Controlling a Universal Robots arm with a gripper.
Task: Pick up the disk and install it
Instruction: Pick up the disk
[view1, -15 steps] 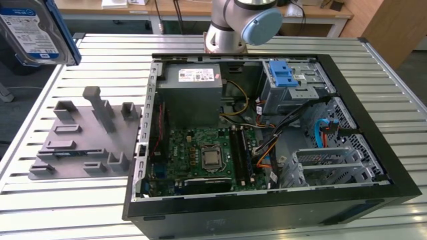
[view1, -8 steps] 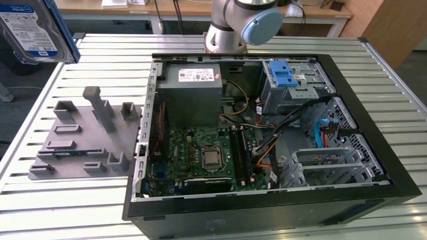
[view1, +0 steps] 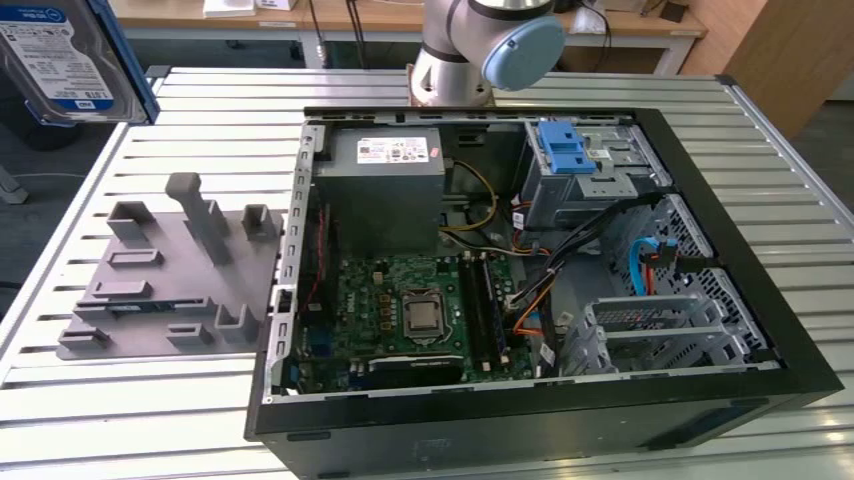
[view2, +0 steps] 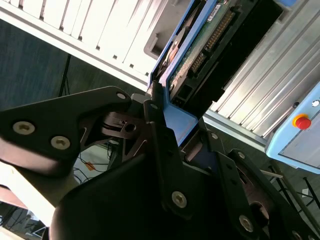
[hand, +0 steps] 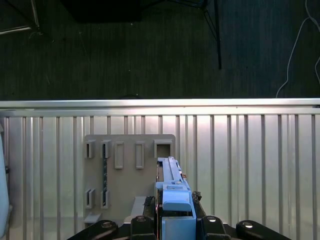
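A slatted aluminium table (view1: 747, 130) carries everything here, with a wooden workbench (view1: 360, 15) behind it in the exterior view and dark floor (hand: 150, 50) beyond its edge in the first wrist view. At the exterior view's far left, high in the corner and close to the camera, hangs the disk (view1: 60, 60), its white-and-blue label facing out and a blue carrier rail (view1: 127, 70) down its side. My gripper (hand: 172, 204) is clamped shut on it, with a black finger (hand: 146, 204) against each flat face. In the first wrist view the disk (hand: 169, 175) stands on edge, well above the table (hand: 250, 165), its blue rail turned toward the camera. In the second wrist view its green circuit board (view2: 200, 45) and row of connector pins run away from my gripper (view2: 175, 117).

Next toward the exterior view's right, a grey slotted fixture (view1: 174, 270) lies flat on the slats; in the first wrist view it (hand: 130, 160) sits below the disk, which overlaps one corner of it. Just beside the fixture lies the open computer case (view1: 534, 420), on its side. Inside it come the power supply (view1: 387, 160), then the motherboard (view1: 414, 310), then, at the exterior view's right, the metal drive bay (view1: 587, 185) with a blue latch (view1: 567, 150) on top. My arm's base (view1: 487, 45) rises behind the case.
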